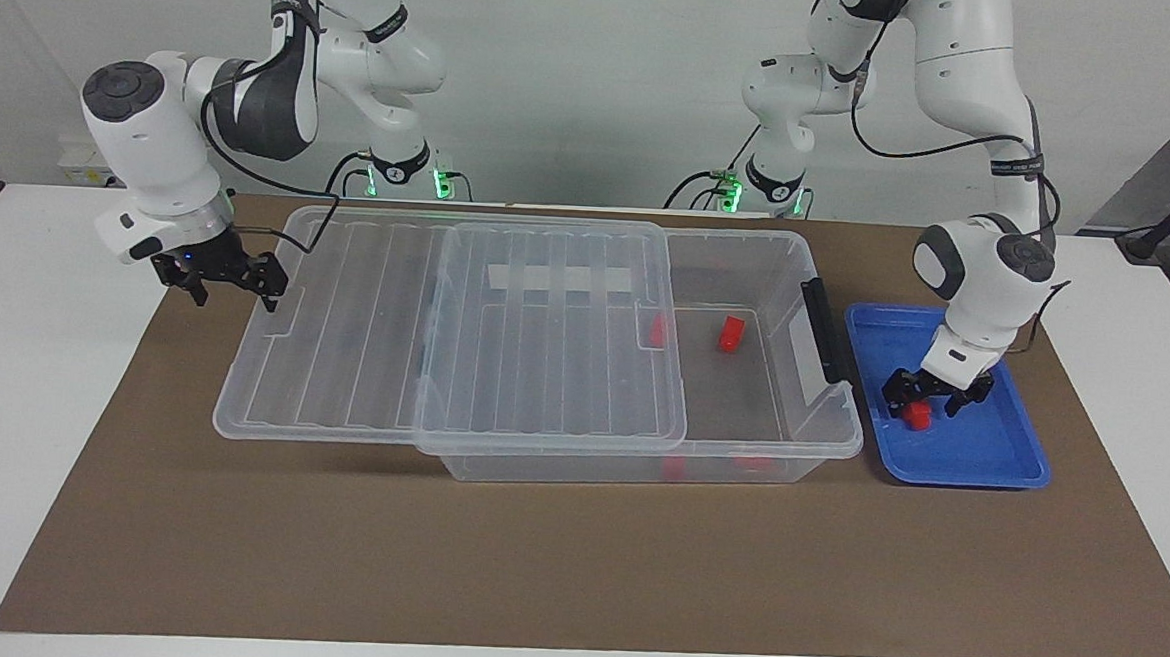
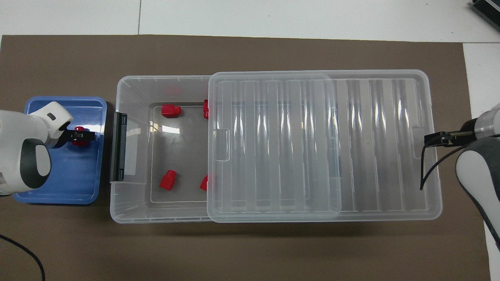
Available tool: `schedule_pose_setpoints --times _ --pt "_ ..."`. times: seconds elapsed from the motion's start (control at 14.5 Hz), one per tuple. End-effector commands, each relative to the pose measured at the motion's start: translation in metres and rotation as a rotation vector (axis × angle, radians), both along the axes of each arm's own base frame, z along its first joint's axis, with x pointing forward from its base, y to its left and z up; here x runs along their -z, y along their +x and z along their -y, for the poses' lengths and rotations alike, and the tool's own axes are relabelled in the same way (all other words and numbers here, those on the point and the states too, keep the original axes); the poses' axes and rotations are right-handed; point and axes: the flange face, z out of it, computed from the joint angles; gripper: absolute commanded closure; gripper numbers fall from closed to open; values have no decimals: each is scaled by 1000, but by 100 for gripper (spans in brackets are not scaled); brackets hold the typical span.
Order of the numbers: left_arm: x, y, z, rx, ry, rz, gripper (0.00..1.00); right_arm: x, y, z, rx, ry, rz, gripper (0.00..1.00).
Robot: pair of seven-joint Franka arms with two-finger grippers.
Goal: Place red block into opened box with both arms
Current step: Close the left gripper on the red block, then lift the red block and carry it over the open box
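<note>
My left gripper (image 1: 923,410) is low inside the shallow blue plastic tray (image 1: 979,461), which stands on the brown paper mat (image 1: 532,566) at the left arm's end of the table, just beside the box. Its fingers are spread and reach down on both sides of the small bright red plastic block (image 1: 918,417). The block rests on the tray floor, in the part of the tray close to the box. I cannot tell if the fingers touch the block already; nothing is lifted.

My right gripper (image 1: 235,290) is at the right arm's end, just at the edge of the ribbed clear plastic lid (image 1: 444,341), where the lid has a small notch. This gripper is open, not closed on the edge.

The large transparent plastic storage box (image 1: 799,450) lies long across the mat between my two arms. The lid lies on top of it but is shifted toward the right arm's end, so it hangs out over the mat there, and the part of the box at the left arm's end is uncovered. The black end handle (image 1: 823,331) of the box faces the tray.

Inside the box, the overhead view shows four more red blocks. Two lie in the uncovered part, one farther from me (image 2: 171,111) and one nearer (image 2: 168,180). Two others (image 2: 205,109) (image 2: 204,182) are half hidden under the lid's edge.
</note>
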Motion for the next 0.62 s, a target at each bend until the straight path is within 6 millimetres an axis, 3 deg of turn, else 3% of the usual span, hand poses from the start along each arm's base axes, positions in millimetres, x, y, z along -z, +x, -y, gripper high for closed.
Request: schedule_pose_setpoints --times 0.0,0.14,0.21,0.55 --pt "-4 -7 -1 9 8 -11 33 -7 -5 7 -21 -17 -10 0" --pt "-4 -7 -1 12 8 -11 90 -10 -4 8 -23 -19 -8 0" --pt "-5 -7 -1 15 9 -11 100 -10 -4 8 -23 -20 -10 0" --pt "-11 -6 -1 14 5 -35 100 -11 -5 9 -19 -25 -11 0"
